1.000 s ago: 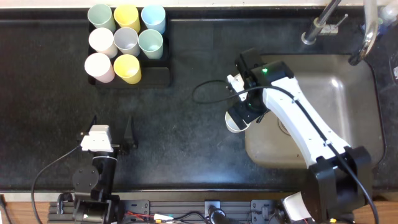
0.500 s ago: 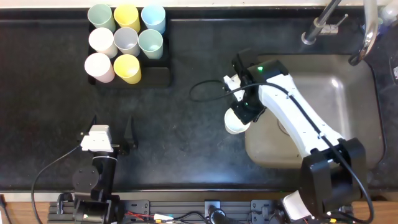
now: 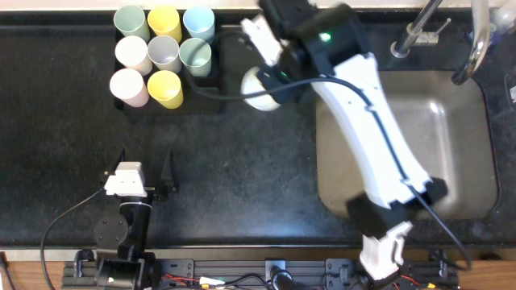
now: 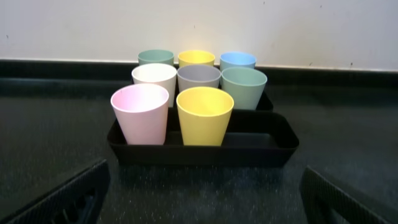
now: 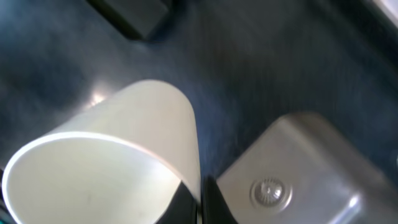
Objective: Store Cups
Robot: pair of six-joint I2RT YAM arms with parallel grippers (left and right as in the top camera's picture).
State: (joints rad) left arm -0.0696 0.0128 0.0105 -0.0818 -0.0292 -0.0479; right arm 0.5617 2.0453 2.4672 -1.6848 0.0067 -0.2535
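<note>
My right gripper (image 3: 270,80) is shut on a white cup (image 3: 260,87), held high above the counter just right of the black tray (image 3: 211,98). In the right wrist view the white cup (image 5: 118,162) tilts with its mouth toward the camera, pinched at the rim by the fingers (image 5: 199,202). The tray (image 4: 261,140) holds several cups: pink (image 4: 141,114), yellow (image 4: 204,115), white, grey and green ones, with its front right slot bare. My left gripper (image 3: 146,165) is held open above the counter, facing the tray from a distance.
A steel sink (image 3: 451,129) lies at the right with a faucet (image 3: 419,28) behind it. The sink corner and drain (image 5: 270,191) sit to the right of the held cup. A black cable (image 3: 230,95) trails from the right arm across the tray's right end.
The right arm has lifted the white cup from the sink's left edge and swung it up and left, close to the tray. The left arm has not moved.
</note>
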